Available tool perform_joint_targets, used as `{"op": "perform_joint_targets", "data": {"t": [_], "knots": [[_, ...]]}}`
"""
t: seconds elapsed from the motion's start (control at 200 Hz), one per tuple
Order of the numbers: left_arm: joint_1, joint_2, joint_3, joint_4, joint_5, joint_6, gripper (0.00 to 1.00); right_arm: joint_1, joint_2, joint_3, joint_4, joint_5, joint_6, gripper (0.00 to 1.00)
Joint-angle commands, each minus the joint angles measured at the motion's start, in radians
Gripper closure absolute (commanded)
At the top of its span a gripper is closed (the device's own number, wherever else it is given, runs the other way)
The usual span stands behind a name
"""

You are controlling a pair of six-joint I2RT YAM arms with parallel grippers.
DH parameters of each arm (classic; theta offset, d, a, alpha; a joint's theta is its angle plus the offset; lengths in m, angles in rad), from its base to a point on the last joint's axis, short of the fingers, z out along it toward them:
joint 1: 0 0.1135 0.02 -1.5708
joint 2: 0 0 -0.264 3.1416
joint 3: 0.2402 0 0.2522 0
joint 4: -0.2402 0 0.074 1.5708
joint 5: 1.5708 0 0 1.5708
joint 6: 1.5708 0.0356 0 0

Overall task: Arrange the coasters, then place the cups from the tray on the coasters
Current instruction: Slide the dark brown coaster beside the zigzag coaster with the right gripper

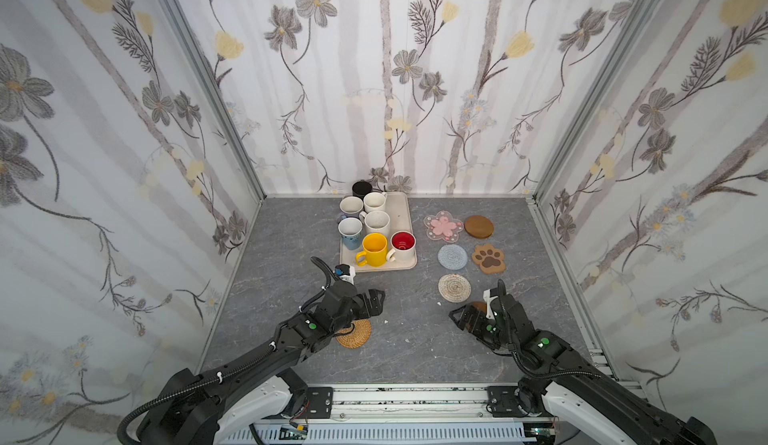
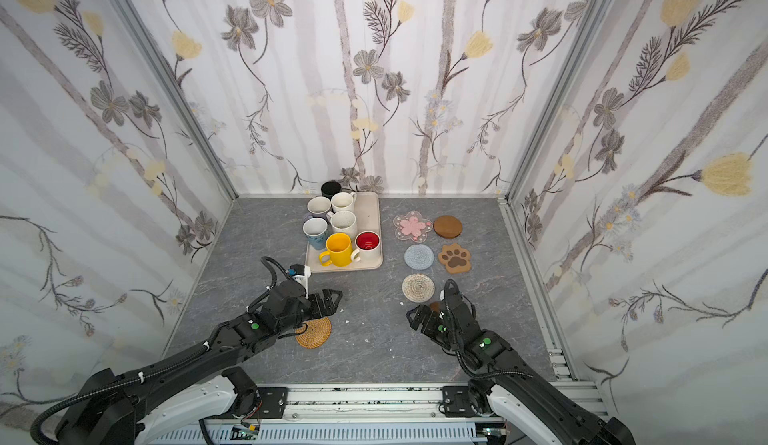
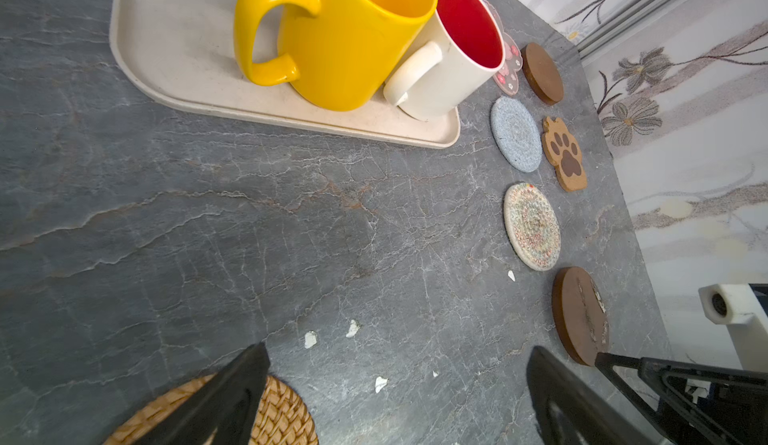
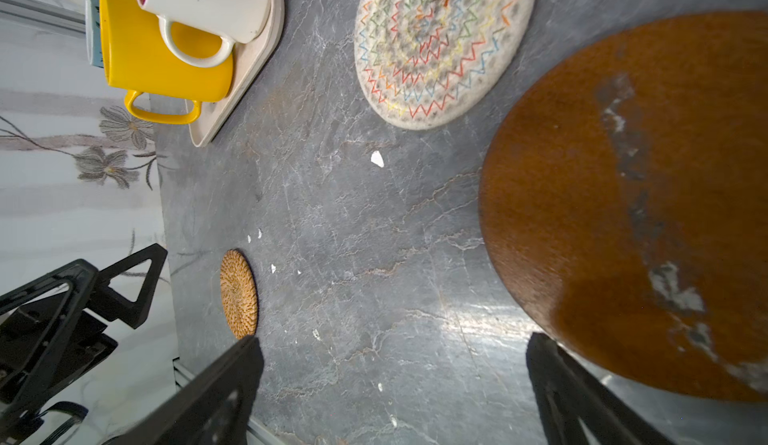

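In both top views the left tool (image 1: 376, 302) hung wide open and empty above the desk (image 1: 407, 351), the tan rattan coaster (image 1: 354, 334) partly under its wrist, alone on that side. Ahead of it stood the beige tray (image 1: 401, 210), all seven mugs (image 1: 376, 222) aboard. The right tool (image 2: 417, 318) was equally wide and empty, a brown disc coaster (image 1: 480, 306) half hidden beneath it; five more coasters (image 1: 452, 256) lay in two lines beyond.

From the left wrist, the yellow mug (image 3: 353, 40) stood touching the red-lined white mug (image 3: 453, 60) straight ahead of the tool. Lifting either could, I judge, drag or tip its neighbour, the handles being so close.

From the right wrist, the disc lay flat just beside the open tool, the beige woven coaster (image 4: 444, 40) further ahead. Such thin mats offered little edge; a pinch might skid off.

The desk was grey, marble-veined, slightly glossy, flecked with white chips (image 4: 377, 158); floral wallpaper (image 1: 374, 69) closed three sides.
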Motion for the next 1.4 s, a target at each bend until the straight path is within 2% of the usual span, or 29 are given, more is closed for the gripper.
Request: {"op": "perform_joint_targets", "data": {"t": [0.0, 0.29, 0.47, 0.824, 1.119, 1.259, 1.394], "knots": [[0.001, 0.004, -0.005, 0.038, -0.001, -0.001, 0.0, 0.01, 0.023, -0.015, 0.067, -0.044, 0.027, 0.0], [0.001, 0.016, -0.001, 0.041, 0.001, -0.003, 0.0, 0.008, 0.093, -0.021, 0.077, 0.018, -0.01, 0.0], [0.0, 0.025, -0.002, 0.041, 0.004, -0.001, 0.0, -0.03, 0.107, -0.016, 0.077, 0.066, -0.026, 0.0], [0.0, 0.056, 0.004, 0.049, 0.001, 0.005, 0.0, -0.226, 0.197, 0.036, 0.077, 0.042, -0.159, 0.0], [-0.001, 0.101, 0.018, 0.059, -0.008, 0.014, 0.0, -0.411, 0.327, 0.079, 0.137, -0.035, -0.262, 0.0], [0.003, 0.117, 0.022, 0.062, -0.018, 0.016, 0.0, -0.458, 0.377, 0.1, 0.158, -0.053, -0.29, 0.0], [0.02, 0.12, 0.022, 0.062, -0.018, 0.017, 0.0, -0.47, 0.365, 0.115, 0.149, -0.083, -0.305, 0.0]]}}
